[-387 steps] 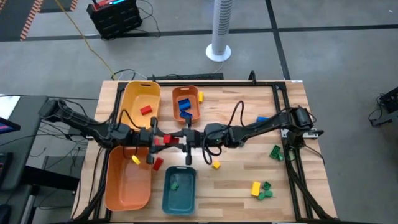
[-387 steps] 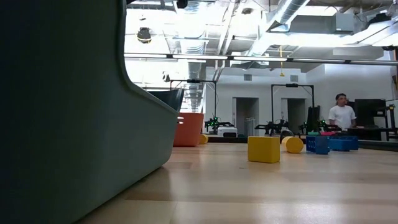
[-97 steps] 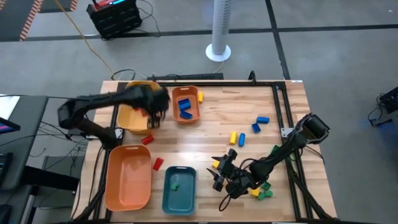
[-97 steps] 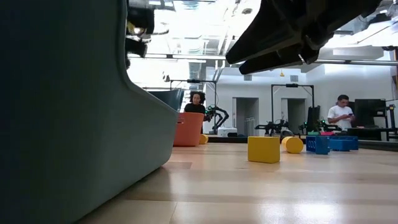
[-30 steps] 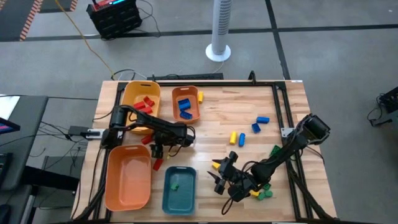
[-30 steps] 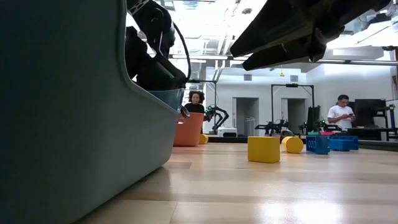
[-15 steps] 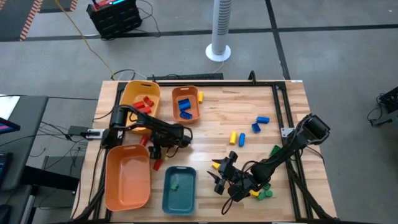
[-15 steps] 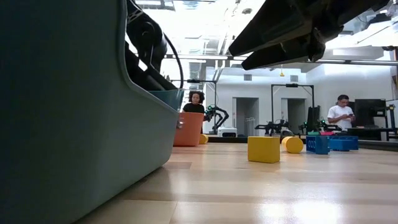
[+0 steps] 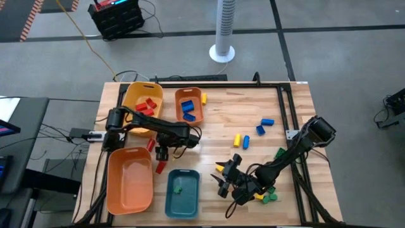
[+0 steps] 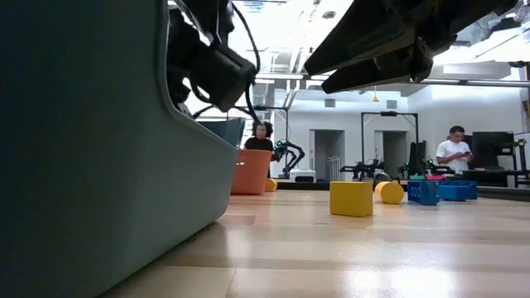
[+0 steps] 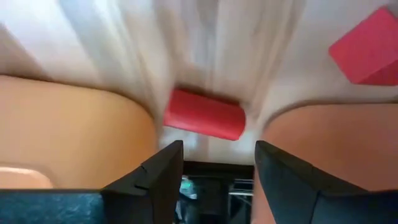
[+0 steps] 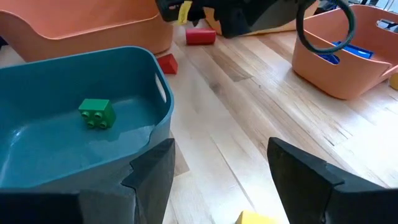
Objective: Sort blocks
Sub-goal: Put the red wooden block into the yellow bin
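Left arm stretched in from its base toward the middle, elbow bent, wrist turned downward. Left hand [image 9: 162, 152] held low, its two dark fingers [image 11: 155, 180] parted with a clear gap between them, gripping nothing. Right arm folded back from its base, forearm low and reaching inward. Right hand [image 9: 223, 178] likewise low, fingers [image 12: 155, 171] spread wide, nothing between them.

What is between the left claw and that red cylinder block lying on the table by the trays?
Nothing visible. The left claw is open, and the red cylinder block lies on bare wood just ahead of it, in the gap between two orange trays.
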